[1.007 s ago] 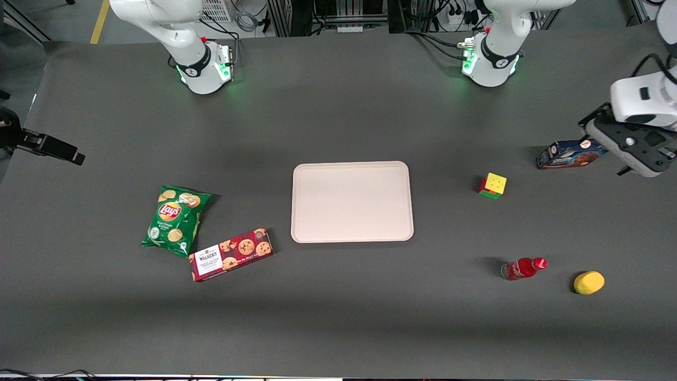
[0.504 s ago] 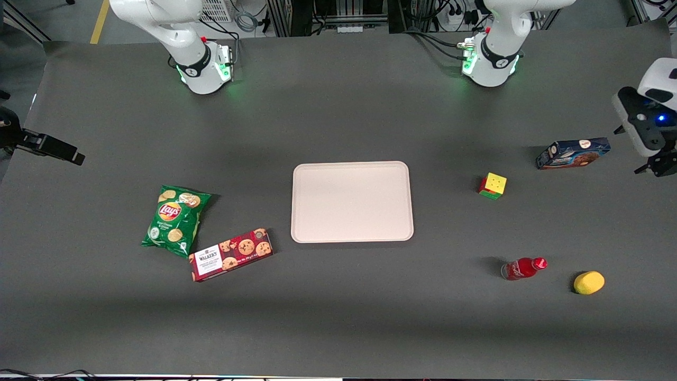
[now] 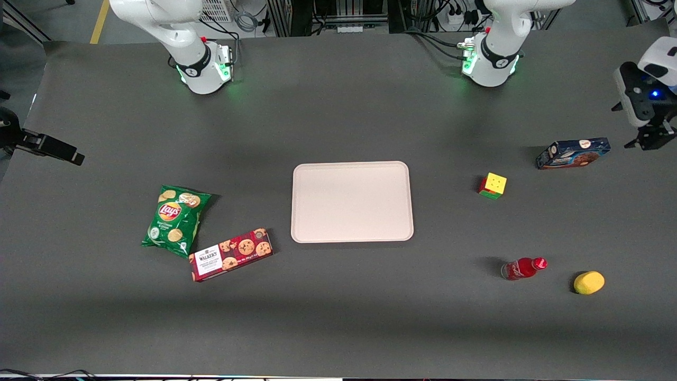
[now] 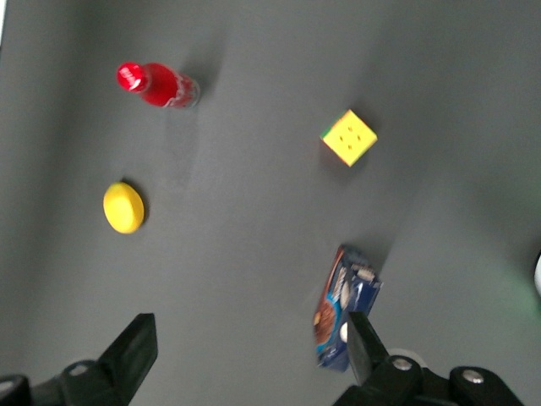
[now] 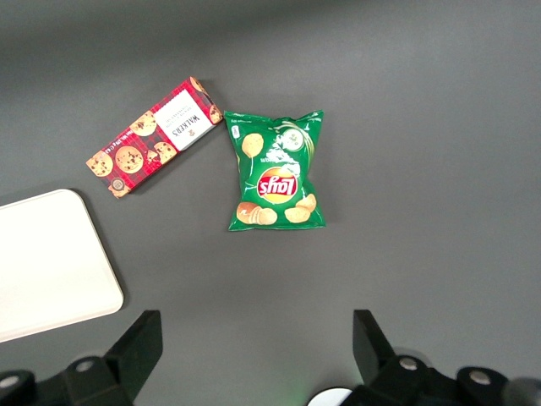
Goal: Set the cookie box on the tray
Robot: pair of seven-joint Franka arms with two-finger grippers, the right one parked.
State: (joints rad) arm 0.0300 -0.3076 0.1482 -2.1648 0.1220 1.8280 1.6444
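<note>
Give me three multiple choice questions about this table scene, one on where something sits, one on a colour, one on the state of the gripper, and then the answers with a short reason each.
1. Where is the cookie box?
A. On the tray
B. On the table, toward the working arm's end
C. Held in the gripper

2. What colour is the top face of the puzzle cube?
A. Yellow
B. Blue
C. White

3. What is the state of the gripper?
A. Shut on the cookie box
B. Shut on nothing
C. Open, holding nothing

Answers:
1. B: the box lies on the dark table, apart from the bare tray.
2. A: the front and left wrist views both show a yellow top.
3. C: the left wrist view shows the fingers spread wide apart above the table with nothing between them.
</note>
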